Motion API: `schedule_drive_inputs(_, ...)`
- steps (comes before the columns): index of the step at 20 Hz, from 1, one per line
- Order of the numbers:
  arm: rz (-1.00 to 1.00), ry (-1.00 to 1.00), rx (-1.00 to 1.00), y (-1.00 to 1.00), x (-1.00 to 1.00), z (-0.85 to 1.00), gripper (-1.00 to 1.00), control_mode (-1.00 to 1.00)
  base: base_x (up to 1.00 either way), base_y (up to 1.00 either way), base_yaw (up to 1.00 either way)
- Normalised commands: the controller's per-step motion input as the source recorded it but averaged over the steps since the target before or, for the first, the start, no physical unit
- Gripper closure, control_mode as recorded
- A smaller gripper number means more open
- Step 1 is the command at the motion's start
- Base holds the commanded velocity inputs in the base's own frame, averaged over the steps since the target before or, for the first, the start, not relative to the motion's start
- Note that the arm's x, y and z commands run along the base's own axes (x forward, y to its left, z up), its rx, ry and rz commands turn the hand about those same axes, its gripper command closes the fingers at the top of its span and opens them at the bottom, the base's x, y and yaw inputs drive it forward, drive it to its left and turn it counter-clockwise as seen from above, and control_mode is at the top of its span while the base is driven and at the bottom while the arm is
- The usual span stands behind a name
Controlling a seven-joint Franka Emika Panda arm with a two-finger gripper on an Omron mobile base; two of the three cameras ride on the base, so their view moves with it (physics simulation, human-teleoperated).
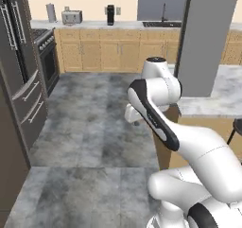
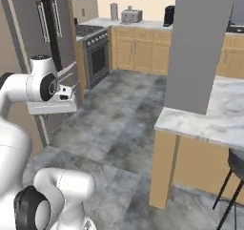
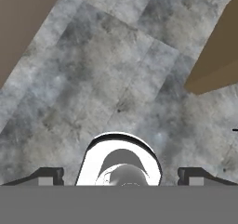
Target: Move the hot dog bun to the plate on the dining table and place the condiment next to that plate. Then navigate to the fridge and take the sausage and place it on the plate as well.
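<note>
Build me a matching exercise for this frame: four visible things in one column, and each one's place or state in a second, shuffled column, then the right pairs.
Things:
1. two-finger pincer
2. silver toaster
3. dark stove with oven door
4. tall dark grey-black fridge

Places or states:
A. closed, at the left of the grey tiled floor
B. on the far counter against the wall
C. open, holding nothing, above the floor
D. set between the fridge and the tan wooden cabinets

Pairs: 1-C, 2-B, 3-D, 4-A
</note>
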Motion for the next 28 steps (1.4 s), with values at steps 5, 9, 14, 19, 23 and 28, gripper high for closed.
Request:
schedule_drive_inputs(5,0.0,0.0,0.0,0.0,0.0,0.0,-1.0,1.0,0.78,0.74,0.42)
schedule_drive_inputs(9,0.0,0.0,0.0,0.0,0.0,0.0,-1.0,1.0,1.0,0.25,0.1)
schedule_drive_inputs(14,0.0,0.0,0.0,0.0,0.0,0.0,-1.0,1.0,1.0,0.0,-0.02)
schedule_drive_inputs(19,0.0,0.0,0.0,0.0,0.0,0.0,-1.0,1.0,1.0,0.0,-0.06)
schedule_drive_inputs(23,0.0,0.0,0.0,0.0,0.0,0.0,-1.0,1.0,1.0,0.23,-0.11)
schedule_drive_inputs(28,0.0,0.0,0.0,0.0,0.0,0.0,-1.0,1.0,1.0,0.41,-0.16)
